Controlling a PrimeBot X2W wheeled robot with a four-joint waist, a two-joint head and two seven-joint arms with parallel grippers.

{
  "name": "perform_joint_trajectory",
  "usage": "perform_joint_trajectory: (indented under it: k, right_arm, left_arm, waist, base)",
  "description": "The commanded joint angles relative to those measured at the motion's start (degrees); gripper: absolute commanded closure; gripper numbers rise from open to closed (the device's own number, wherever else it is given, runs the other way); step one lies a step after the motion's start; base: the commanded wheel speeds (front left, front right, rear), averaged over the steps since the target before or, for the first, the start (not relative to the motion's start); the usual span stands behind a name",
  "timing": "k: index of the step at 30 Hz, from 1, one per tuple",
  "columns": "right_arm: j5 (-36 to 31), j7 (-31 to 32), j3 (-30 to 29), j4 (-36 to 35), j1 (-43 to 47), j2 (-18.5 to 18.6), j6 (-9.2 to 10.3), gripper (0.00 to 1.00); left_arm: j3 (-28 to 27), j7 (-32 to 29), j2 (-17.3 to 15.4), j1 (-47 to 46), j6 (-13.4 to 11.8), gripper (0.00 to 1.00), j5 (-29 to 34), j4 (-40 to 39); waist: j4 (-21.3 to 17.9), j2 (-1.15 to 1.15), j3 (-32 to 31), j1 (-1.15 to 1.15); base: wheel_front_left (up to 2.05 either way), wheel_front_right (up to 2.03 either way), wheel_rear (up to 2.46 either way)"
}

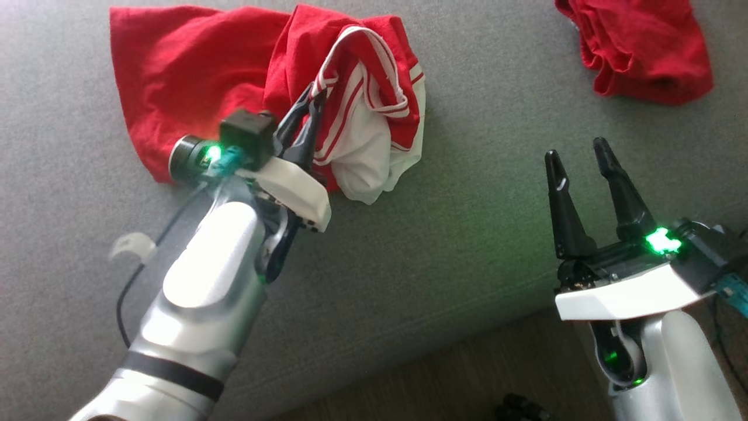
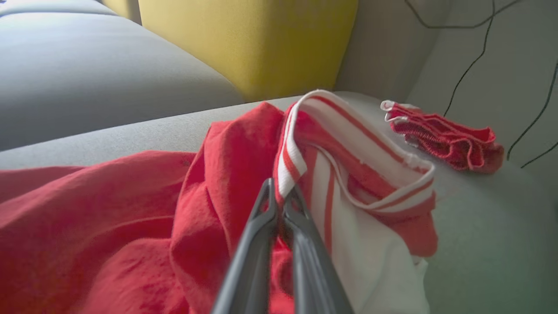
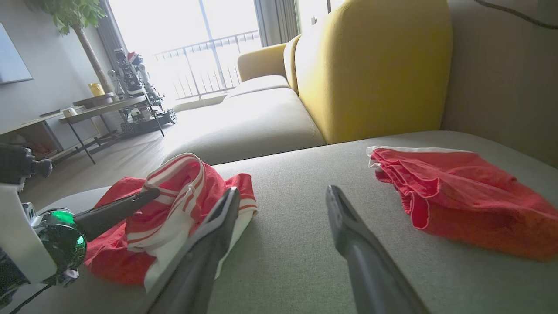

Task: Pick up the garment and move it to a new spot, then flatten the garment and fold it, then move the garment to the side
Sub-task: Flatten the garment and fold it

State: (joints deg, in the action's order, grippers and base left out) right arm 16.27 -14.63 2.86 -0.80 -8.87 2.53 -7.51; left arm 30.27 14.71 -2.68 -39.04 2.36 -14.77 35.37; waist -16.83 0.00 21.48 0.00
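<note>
**Left pincer clamped on the striped edge of the garment**

The garment, red with a white panel and a red-and-white striped band, lies crumpled on the grey sofa seat, toward the upper left of the head view. Its red part spreads flat to the left. The white, striped part is bunched up on the right, and the band arches up off the seat.

The left gripper reaches into this bunched part. Its two dark fingers are pressed together on the cloth where the striped band meets the red fabric, and the left wrist view shows the band's end pinched between the tips.

The right gripper hangs over bare seat to the right, well apart from the garment. Its fingers are spread wide with nothing between them, and they point toward the back of the sofa.

A second red cloth with a white edge lies folded near the seat's far right corner, well apart from the garment. A yellow backrest rises behind the seat, and thin dark cables run over the grey surface to its right. Wooden floor shows below the seat's front edge.
</note>
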Motion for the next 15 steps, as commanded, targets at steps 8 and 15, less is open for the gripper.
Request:
perform_joint_trajectory:
  k: [8, 15]
  right_arm:
    - [0.8, -0.4, 2.3, -0.8, -0.2, 0.3, 0.02, 0.00]
    - [3.4, -0.4, 2.8, 0.1, 0.6, 0.3, 0.02, 0.00]
  left_arm:
    - [1.1, -4.4, -0.2, -5.6, 4.5, 1.00, -22.6, -7.7]
    - [-0.6, -16.5, -0.2, -15.5, 0.7, 1.00, -38.5, -16.1]
  waist:
    - [-1.5, 0.00, -4.8, 0.00]
    - [-4.3, 0.00, -8.1, 0.00]
  base:
    - [0.00, 0.00, 0.00]
    - [0.00, 0.00, 0.00]
